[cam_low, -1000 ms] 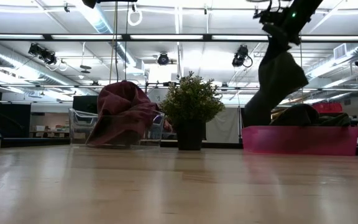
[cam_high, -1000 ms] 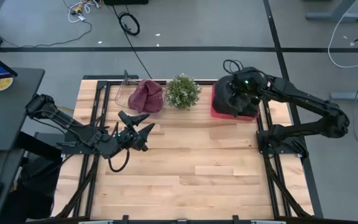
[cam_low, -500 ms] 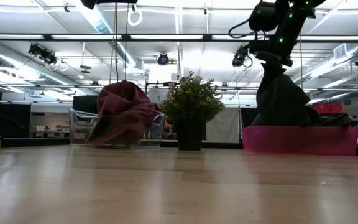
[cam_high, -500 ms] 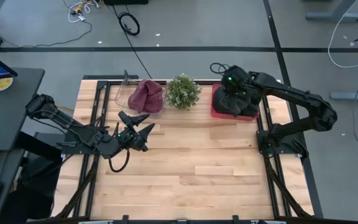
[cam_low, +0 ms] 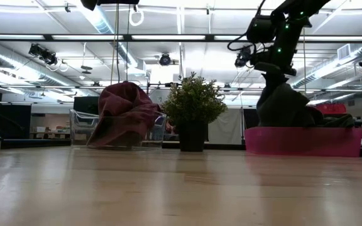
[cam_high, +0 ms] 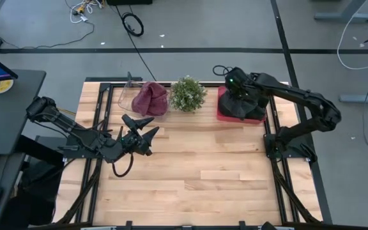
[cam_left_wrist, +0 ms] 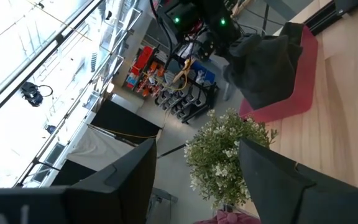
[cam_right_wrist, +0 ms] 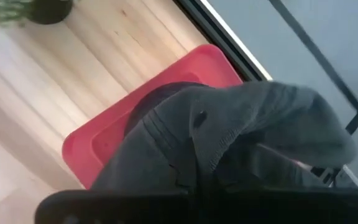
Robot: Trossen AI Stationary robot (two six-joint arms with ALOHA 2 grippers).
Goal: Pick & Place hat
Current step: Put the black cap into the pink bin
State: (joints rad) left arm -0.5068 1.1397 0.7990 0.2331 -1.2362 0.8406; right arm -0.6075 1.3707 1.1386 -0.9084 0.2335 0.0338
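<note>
dark grey hat point(cam_low: 283, 105) hangs from right gripper point(cam_high: 234, 85), fingers pinched on its top, bulk draping into the pink bin point(cam_low: 303, 140) at the table's back right, being lowered in. left gripper point(cam_high: 147, 126) waits w/ fingers spread on the left side, near the clear tub point(cam_high: 128, 96) w/ a maroon hat point(cam_high: 151, 99), beside the potted plant point(cam_high: 188, 93).

At least three hats point(cam_high: 151, 99) point(cam_high: 243, 105), two bins point(cam_high: 128, 96) point(cam_high: 222, 108), one plant point(cam_high: 187, 93)
</note>
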